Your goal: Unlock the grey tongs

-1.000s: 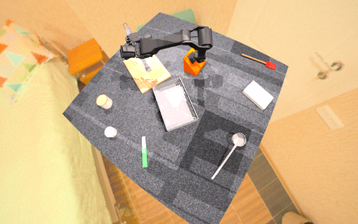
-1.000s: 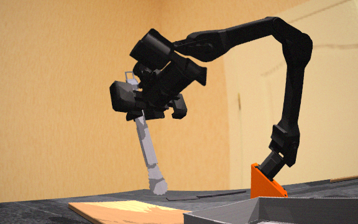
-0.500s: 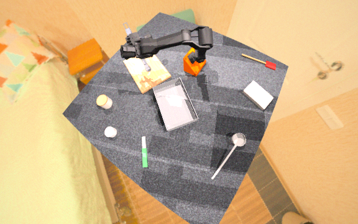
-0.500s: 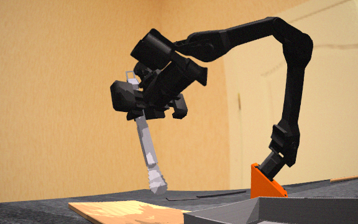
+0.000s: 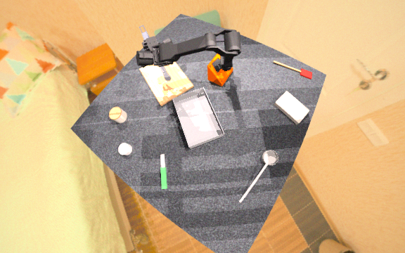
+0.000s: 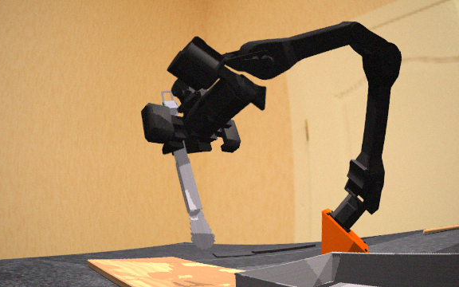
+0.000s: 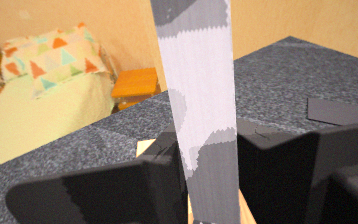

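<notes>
The grey tongs (image 5: 145, 35) (image 6: 190, 183) (image 7: 205, 90) are in my gripper (image 6: 178, 144) (image 7: 197, 122), which is shut on them. In the exterior view they hang steeply, scalloped tips down and slightly to the right, with the hinge end and its wire loop above the fingers. The arms look close together; the lock's state cannot be told. The tips are in the air above the table level, near the far side of the wooden board (image 5: 153, 84) (image 6: 134, 271). The roasting tin (image 5: 214, 110) (image 6: 285, 267) stands beside the board, with no tongs across it.
The arm's orange base (image 5: 220, 78) (image 6: 339, 241) is right of the board. A lidded jar (image 5: 118, 114), a small white item (image 5: 125, 149), a green-handled knife (image 5: 164, 177), a ladle (image 5: 255, 183), a white box (image 5: 292, 107) and a red-ended spatula (image 5: 306, 73) lie around the table.
</notes>
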Motion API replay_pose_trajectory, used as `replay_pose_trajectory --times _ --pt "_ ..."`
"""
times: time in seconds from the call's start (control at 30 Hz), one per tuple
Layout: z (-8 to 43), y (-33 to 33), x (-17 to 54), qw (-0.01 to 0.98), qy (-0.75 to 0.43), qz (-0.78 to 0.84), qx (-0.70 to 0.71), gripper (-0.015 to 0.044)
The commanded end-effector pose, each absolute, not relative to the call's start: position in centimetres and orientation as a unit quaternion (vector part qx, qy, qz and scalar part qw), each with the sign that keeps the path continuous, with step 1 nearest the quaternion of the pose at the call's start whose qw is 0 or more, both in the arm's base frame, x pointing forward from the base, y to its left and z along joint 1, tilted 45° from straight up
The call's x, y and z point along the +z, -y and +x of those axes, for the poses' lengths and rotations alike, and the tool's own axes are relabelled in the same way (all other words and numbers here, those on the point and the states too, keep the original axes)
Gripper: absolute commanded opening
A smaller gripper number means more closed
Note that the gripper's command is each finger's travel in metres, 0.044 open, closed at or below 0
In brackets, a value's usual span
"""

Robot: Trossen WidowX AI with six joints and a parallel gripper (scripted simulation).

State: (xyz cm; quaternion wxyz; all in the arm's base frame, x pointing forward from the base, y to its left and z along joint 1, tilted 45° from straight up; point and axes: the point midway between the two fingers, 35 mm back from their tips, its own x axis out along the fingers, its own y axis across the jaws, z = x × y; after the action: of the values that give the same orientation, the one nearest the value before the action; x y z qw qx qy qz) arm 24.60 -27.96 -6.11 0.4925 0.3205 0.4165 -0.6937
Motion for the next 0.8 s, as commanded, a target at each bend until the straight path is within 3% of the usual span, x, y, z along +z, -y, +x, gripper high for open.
replay_pose_trajectory --times 0.0,0.77 --pt "24.6 28.1 -6.0 0.493 -0.412 0.319 -0.697 -0.015" --pt "23.6 27.5 -10.6 0.376 -0.555 0.441 -0.596 -0.015"
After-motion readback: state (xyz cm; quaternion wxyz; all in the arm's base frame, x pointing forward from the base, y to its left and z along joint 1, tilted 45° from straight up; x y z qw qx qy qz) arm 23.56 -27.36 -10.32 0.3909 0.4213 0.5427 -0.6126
